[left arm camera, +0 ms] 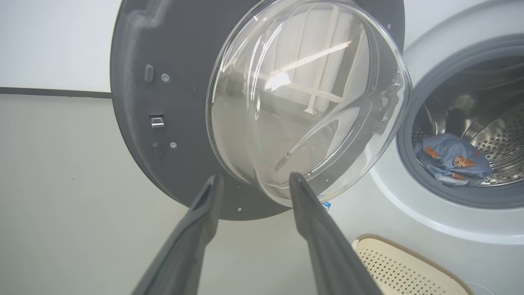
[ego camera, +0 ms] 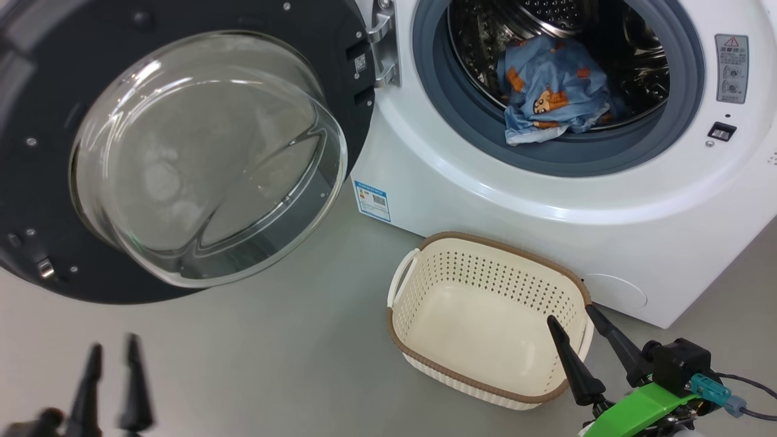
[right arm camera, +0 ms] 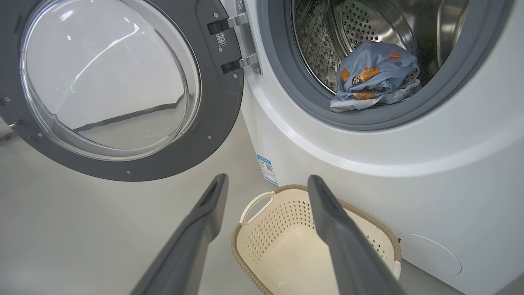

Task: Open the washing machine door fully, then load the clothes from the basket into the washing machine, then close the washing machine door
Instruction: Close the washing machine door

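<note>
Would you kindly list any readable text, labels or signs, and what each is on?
Nothing reads legibly.
Blue label sticker on washing machine front: QR code, print too small.
Grey warning label, machine's upper right: triangle sign, characters blurred.
Code sticker on washing machine door: too small.

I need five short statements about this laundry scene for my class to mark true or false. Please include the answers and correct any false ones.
1. The washing machine door stands open. True.
2. The basket holds a pile of clothes. False: the basket is empty.
3. Blue printed clothes lie inside the washing machine. True.
4. The right gripper is shut on the basket's handle. False: the right gripper is by the basket with its jaws open, holding nothing.
5. The basket stands on the floor in front of the washing machine. True.
</note>
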